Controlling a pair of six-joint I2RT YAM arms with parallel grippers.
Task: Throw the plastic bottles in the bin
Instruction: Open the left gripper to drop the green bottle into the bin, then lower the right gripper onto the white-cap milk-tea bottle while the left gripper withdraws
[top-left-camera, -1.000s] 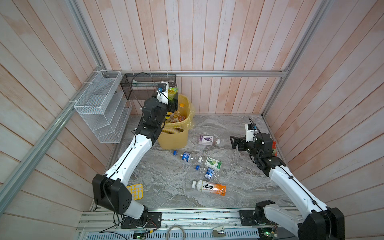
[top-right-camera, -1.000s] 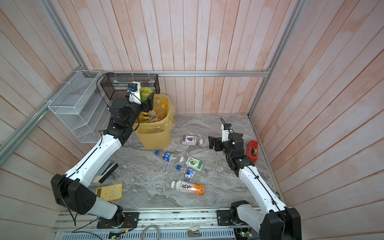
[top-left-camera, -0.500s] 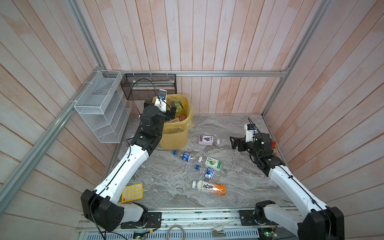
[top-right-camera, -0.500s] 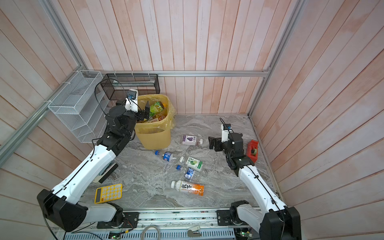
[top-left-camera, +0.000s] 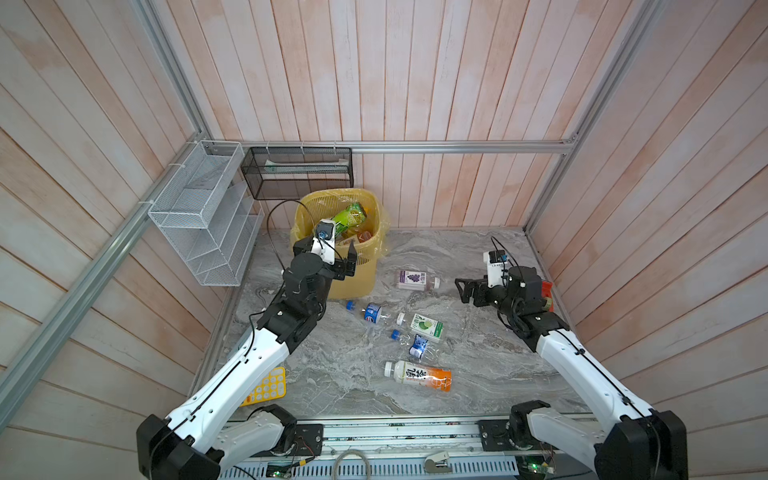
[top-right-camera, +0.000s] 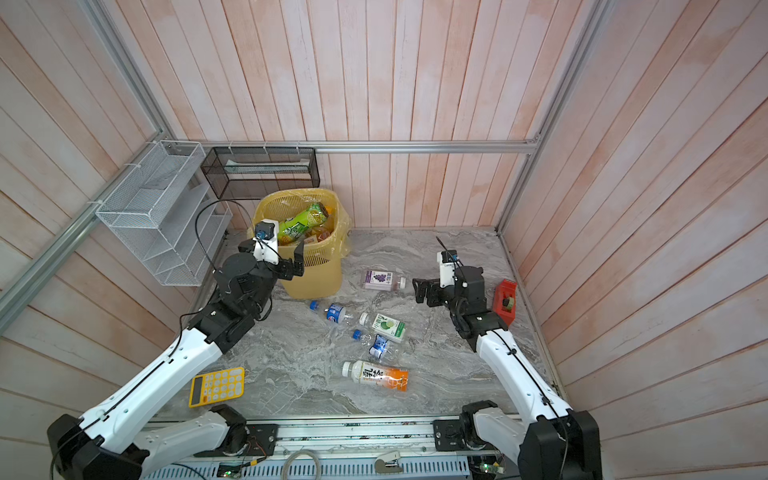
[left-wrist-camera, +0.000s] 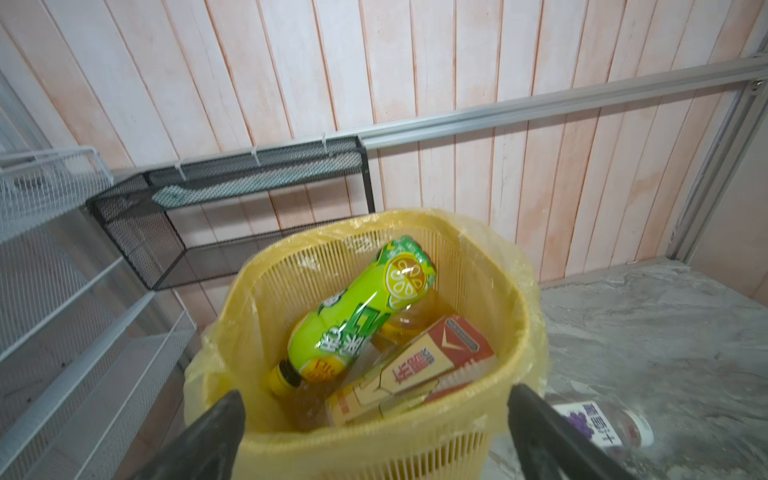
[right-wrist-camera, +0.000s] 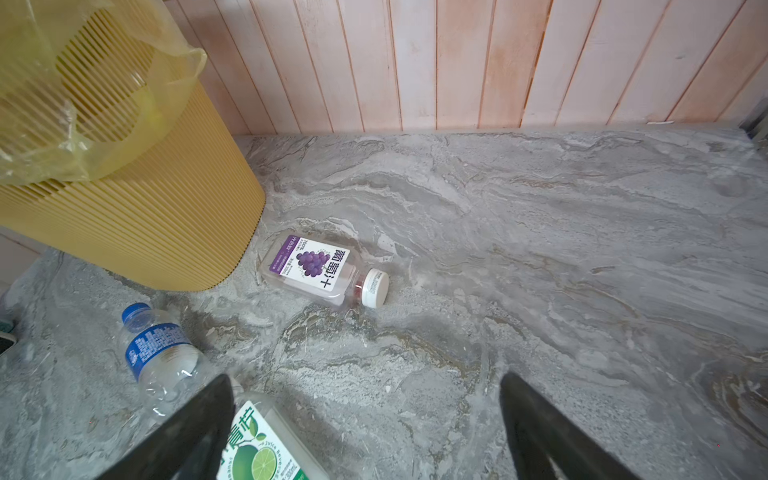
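The yellow bin stands at the back left and holds a green bottle on top of others. My left gripper hovers open and empty at the bin's near rim. On the floor lie a grape bottle, a blue-label bottle, a lime bottle, a crushed one and an orange one. My right gripper is open and empty, right of the grape bottle.
A white wire rack and a black mesh basket hang on the walls behind the bin. A yellow calculator lies at the front left. A red tape dispenser sits behind my right wrist by the wall.
My left gripper opened and let the green bottle drop into the bin, then drew back and down to the bin's near side. The right arm has just begun to move.
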